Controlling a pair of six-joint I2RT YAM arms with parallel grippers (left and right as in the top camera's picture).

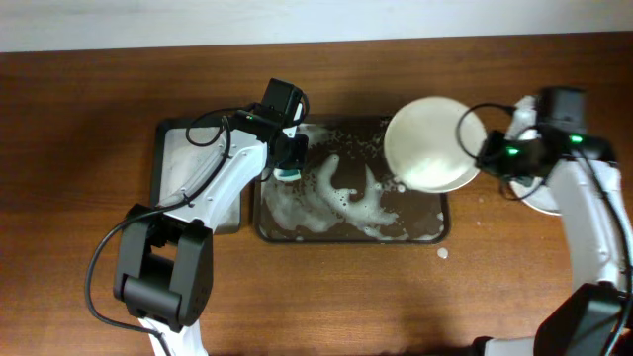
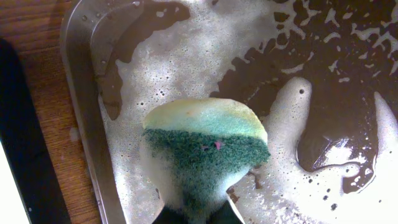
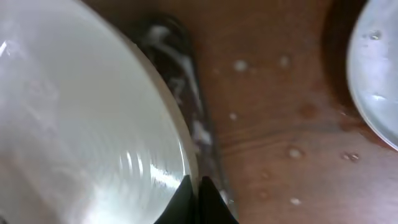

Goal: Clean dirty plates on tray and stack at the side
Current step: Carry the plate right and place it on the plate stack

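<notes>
The wide dark tray (image 1: 420,220) lies mid-table, streaked with white foam. My right gripper (image 1: 483,153) is shut on the rim of a white plate (image 1: 427,143), held tilted above the tray's right end. In the right wrist view the fingers pinch that plate (image 3: 81,124) at its edge, gripper (image 3: 194,199), with the tray rim (image 3: 180,68) below. A second plate (image 3: 379,68) rests on the wood to the right, also visible as a plate (image 1: 542,205) partly under my right arm. My left gripper (image 1: 290,158) is shut on a green-and-yellow sponge (image 2: 205,149) over the tray's foamy left end.
A narrower pale tray (image 1: 178,148) with a black rim lies just left of the wide one, its edge (image 2: 25,155) close beside the wide tray's rim (image 2: 81,124). Foam spots (image 1: 442,253) dot the wood near the tray's right front corner.
</notes>
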